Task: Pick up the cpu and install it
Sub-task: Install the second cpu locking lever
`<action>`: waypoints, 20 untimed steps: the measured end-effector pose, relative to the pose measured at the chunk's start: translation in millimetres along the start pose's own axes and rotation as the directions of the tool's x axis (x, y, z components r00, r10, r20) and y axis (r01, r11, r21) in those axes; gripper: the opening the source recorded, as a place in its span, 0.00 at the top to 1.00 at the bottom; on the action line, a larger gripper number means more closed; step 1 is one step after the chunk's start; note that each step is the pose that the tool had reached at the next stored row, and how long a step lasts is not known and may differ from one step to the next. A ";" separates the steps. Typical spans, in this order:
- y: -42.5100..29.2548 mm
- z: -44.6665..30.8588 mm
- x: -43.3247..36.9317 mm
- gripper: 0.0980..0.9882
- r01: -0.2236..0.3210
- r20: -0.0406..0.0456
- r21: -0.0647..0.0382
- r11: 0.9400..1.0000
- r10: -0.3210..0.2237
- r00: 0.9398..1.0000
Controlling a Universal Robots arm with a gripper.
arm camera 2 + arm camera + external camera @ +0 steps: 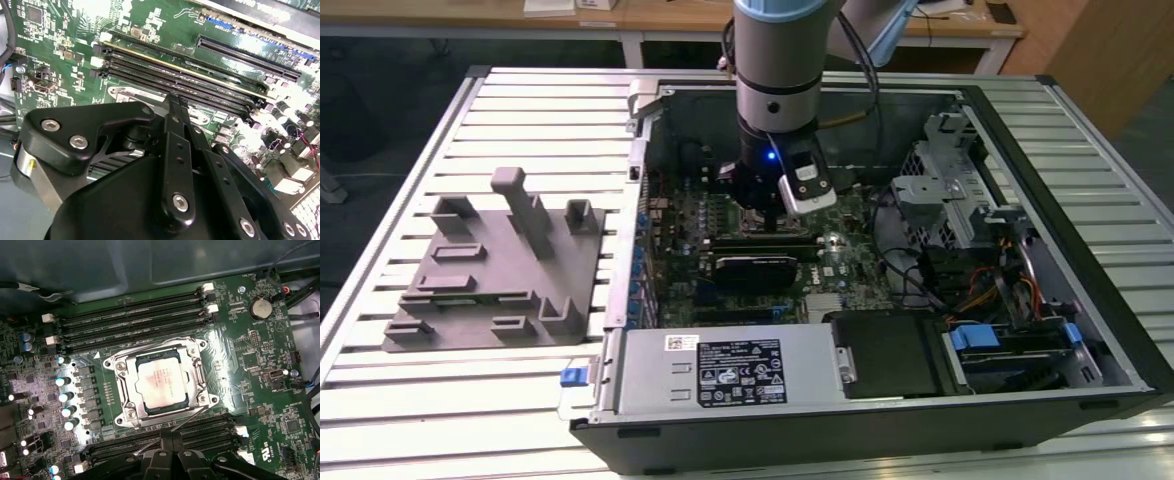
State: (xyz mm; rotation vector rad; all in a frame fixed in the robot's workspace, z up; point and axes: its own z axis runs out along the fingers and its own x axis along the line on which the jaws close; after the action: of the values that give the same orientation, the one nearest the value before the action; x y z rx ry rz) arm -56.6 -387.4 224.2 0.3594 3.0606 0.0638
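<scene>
The cpu (161, 385), a pale silvery square, lies flat inside the metal-rimmed socket frame (199, 375) on the green motherboard (250, 365). My gripper (168, 440) hangs just above the board beside the socket, over the memory slots (200, 432). Its two black fingers are pressed together with nothing between them, and they do not touch the cpu. The second wrist view looks along those joined fingers to where my gripper (175, 98) ends above the memory slots (200, 80). In the exterior view my gripper (761, 212) reaches down into the open computer case (1067, 200).
A grey moulded fixture (494, 270) with upright blocks stands on the slatted table at the exterior view's left. Inside the case are a power supply (720, 370), a drive cage (947, 190) with cables, and an expansion card (750, 268) close to the gripper.
</scene>
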 end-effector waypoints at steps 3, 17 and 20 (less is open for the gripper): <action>-2.3 0.9 2.4 0.99 0.002 -0.001 -0.003 1.000 -0.002 1.000; -7.6 9.1 10.5 0.99 0.098 -0.011 -0.050 0.994 -0.098 0.995; -12.1 9.9 10.5 0.99 0.099 -0.012 -0.057 0.993 -0.100 0.995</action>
State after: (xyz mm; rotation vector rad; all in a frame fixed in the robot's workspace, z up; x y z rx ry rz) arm -69.0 -396.3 213.2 0.2038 3.0784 0.1484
